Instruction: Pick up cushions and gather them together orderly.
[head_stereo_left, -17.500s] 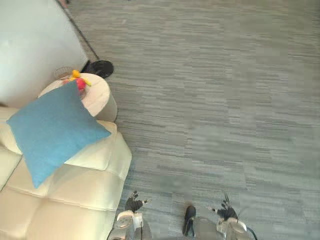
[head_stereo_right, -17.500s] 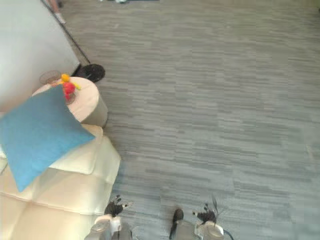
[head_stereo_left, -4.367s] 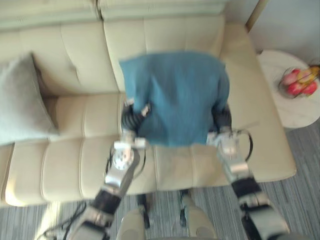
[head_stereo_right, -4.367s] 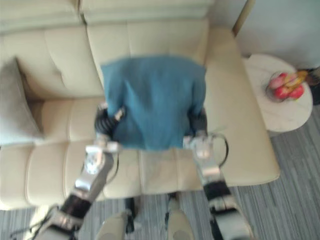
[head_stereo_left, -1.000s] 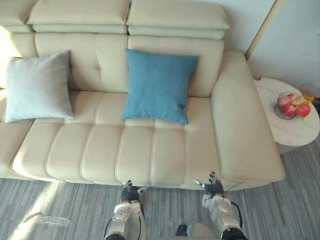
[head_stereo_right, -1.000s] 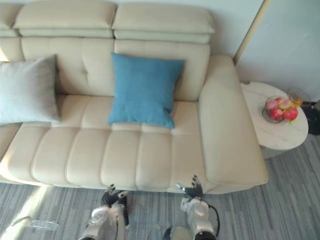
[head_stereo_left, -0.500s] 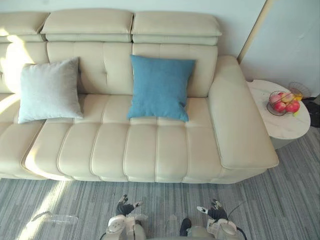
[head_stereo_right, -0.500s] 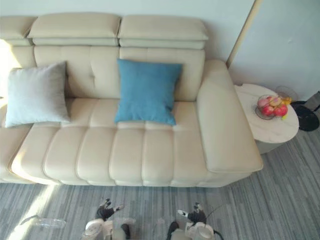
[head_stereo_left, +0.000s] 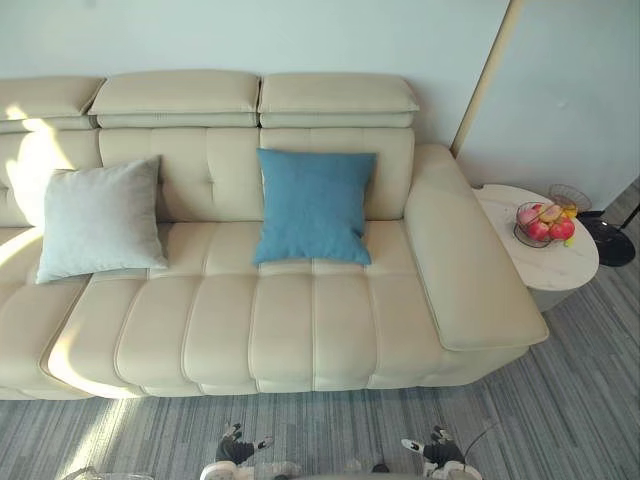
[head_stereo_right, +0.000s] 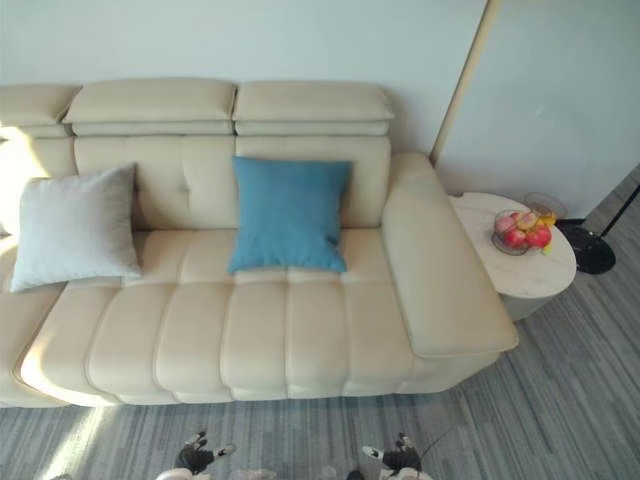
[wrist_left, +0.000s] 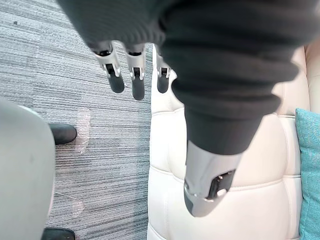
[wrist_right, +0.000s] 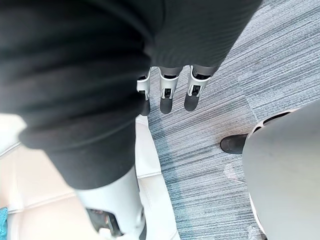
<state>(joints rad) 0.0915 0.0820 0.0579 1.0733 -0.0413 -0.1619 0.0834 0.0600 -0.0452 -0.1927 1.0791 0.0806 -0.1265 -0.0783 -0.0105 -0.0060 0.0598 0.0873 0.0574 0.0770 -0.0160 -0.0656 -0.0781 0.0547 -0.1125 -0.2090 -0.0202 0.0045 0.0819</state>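
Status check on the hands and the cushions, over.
Open and empty, low over the floor: left hand, right hand. On the sofa, blue cushion upright against the back; grey cushion apart, to its left. Nothing between them.

We can read no text, number, label or sign in these views; the blue cushion (head_stereo_left: 314, 205) in the middle, the grey cushion (head_stereo_left: 100, 218) at the left, the cream sofa (head_stereo_left: 300, 325) under them and the round side table (head_stereo_left: 565, 265) at the right show us plain surfaces.
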